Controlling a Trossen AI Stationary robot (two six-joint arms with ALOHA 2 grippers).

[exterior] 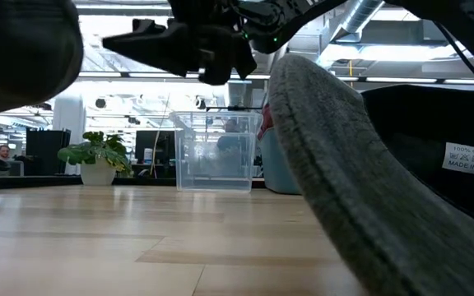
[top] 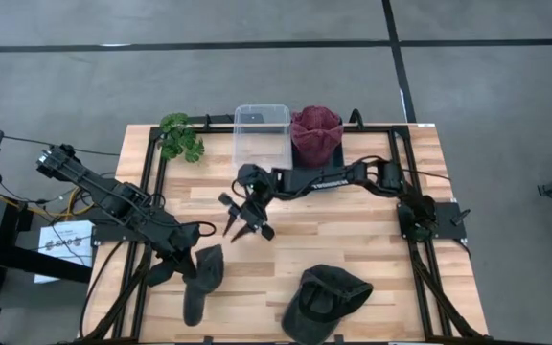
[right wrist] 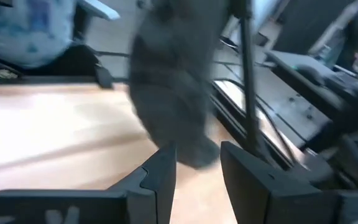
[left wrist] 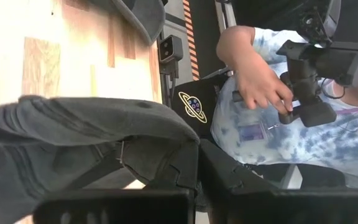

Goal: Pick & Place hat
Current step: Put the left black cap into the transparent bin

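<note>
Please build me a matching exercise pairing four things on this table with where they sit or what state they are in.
Things:
1. plant
2. clear bin
3. grey hat
4. cap

Places or states:
A. lying free near the front edge
B. far left corner
C. shut in the left claw
D. far edge, beside the maroon hat

Pairs: 1-B, 2-D, 3-C, 4-A
</note>
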